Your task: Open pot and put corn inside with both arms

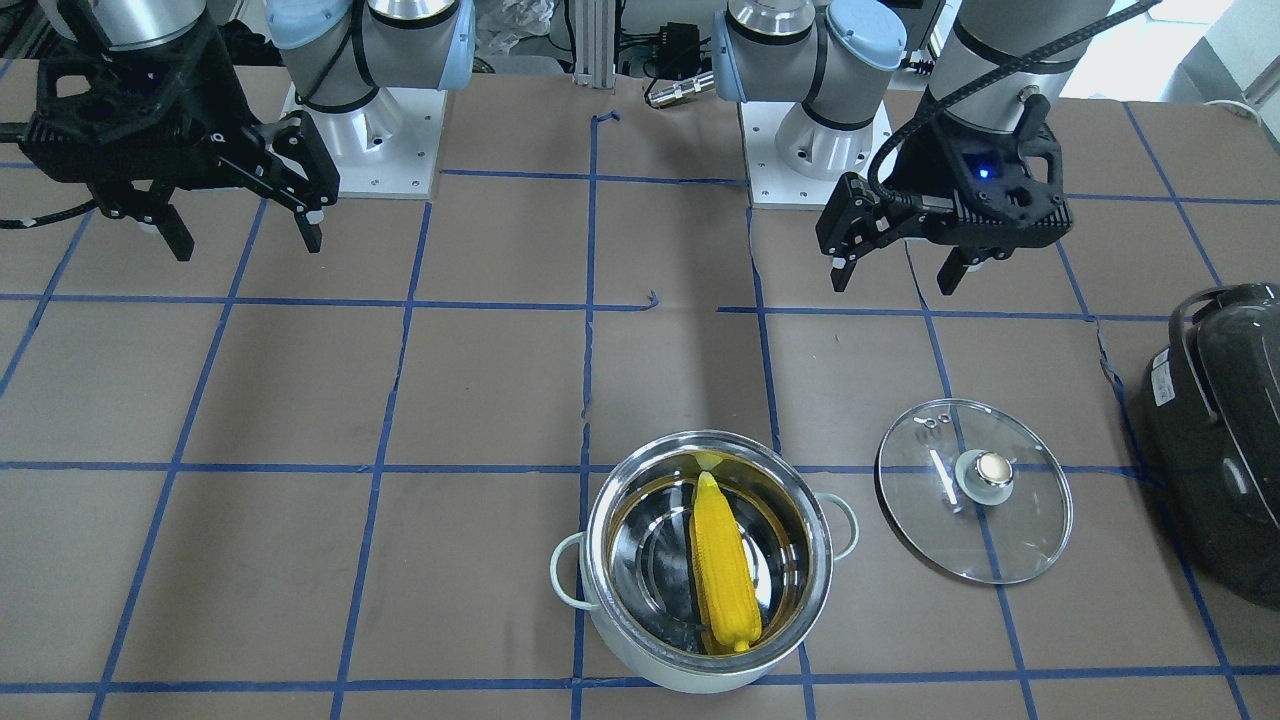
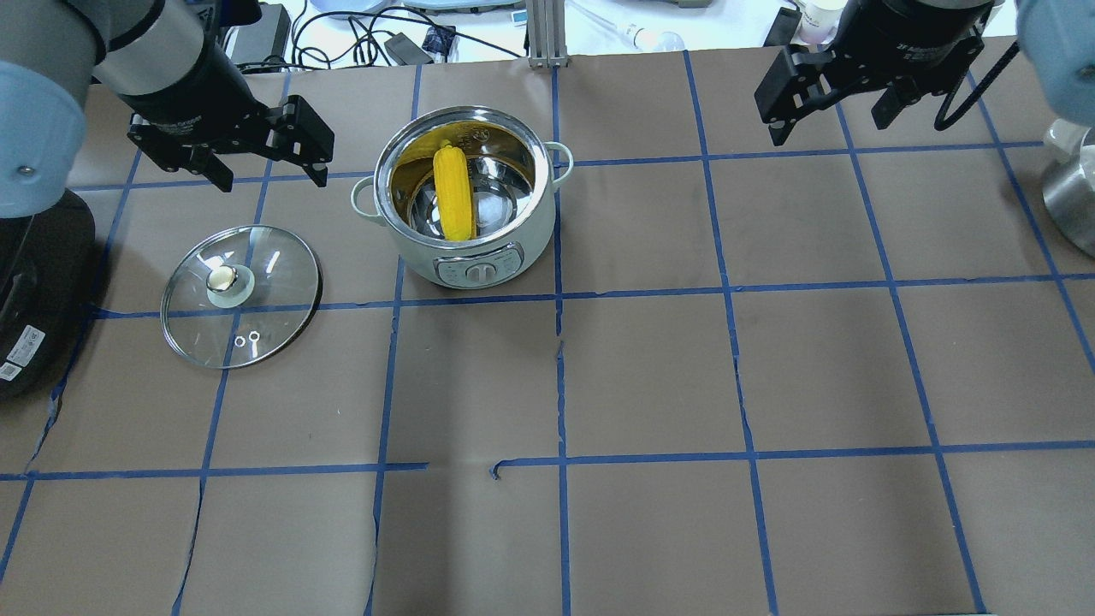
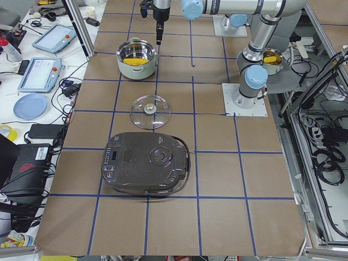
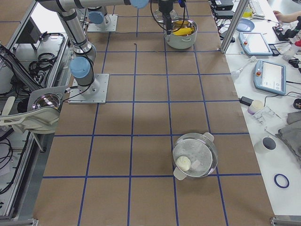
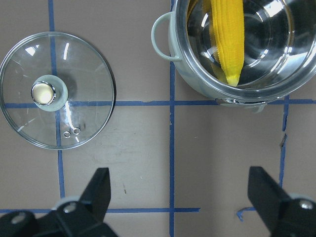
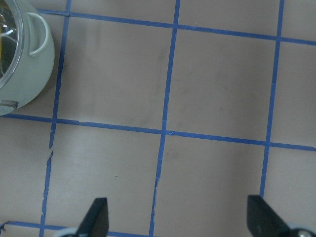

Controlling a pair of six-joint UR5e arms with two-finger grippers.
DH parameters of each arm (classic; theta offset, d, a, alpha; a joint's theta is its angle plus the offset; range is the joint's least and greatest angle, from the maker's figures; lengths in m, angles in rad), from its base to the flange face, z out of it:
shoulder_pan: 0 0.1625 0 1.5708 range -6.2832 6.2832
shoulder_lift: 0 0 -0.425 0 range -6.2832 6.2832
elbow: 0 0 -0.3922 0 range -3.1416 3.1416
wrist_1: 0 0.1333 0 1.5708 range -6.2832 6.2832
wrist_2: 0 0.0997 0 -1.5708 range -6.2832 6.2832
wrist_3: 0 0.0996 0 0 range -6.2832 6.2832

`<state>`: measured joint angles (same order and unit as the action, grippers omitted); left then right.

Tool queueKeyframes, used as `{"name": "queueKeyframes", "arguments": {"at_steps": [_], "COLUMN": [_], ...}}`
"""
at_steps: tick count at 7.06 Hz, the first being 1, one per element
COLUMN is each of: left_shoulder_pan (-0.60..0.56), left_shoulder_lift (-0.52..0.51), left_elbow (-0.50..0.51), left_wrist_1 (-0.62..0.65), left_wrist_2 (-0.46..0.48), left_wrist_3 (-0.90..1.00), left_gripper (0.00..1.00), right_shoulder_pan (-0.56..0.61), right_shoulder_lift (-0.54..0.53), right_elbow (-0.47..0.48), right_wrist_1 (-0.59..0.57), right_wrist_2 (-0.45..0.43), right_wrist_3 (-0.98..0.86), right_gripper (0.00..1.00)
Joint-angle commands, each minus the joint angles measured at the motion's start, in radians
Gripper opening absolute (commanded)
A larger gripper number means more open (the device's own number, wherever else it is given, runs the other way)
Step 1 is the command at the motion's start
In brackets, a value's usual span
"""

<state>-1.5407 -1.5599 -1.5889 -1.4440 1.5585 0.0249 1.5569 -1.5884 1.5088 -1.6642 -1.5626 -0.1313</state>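
The pot (image 1: 690, 675) stands open on the brown table, and it also shows in the overhead view (image 2: 530, 239). The yellow corn (image 1: 725, 570) lies inside it, one end leaning on the wall (image 2: 453, 201). The glass lid (image 1: 930, 520) lies flat on the table beside the pot, knob up (image 2: 274, 282). My left gripper (image 1: 892, 283) is open and empty, hovering back from the lid and pot (image 2: 274, 181). Its wrist view shows the lid (image 5: 89, 98), pot (image 5: 182, 64) and corn (image 5: 228, 34) below its open gripper (image 5: 180, 197). My right gripper (image 1: 248, 245) is open and empty, far to the other side (image 2: 825, 128).
A large dark grey appliance (image 1: 1220, 440) sits past the lid at the table's left end (image 3: 147, 171). A second, clear lidded pot (image 4: 195, 155) stands near the table's right end. The arm bases (image 1: 370, 130) are at the back edge.
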Motion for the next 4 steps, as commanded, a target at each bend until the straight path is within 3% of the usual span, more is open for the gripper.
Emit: {"name": "queueKeyframes", "arguments": {"at_steps": [1, 4], "left_shoulder_pan": [-0.006, -0.013], "left_shoulder_lift": [-0.006, -0.011], "left_elbow": [0.003, 0.023], "left_wrist_1": [-0.001, -0.003], "left_wrist_2": [-0.001, -0.014], "left_wrist_3": [0.0, 0.001], "left_gripper": [1.0, 1.0], "right_shoulder_pan": [0.0, 0.0], "right_shoulder_lift": [0.002, 0.001], "right_elbow": [0.005, 0.004], "right_wrist_1": [-0.034, -0.035], "right_wrist_2": [0.003, 0.004], "right_wrist_3": [0.009, 0.045], "right_gripper": [1.0, 1.0]}}
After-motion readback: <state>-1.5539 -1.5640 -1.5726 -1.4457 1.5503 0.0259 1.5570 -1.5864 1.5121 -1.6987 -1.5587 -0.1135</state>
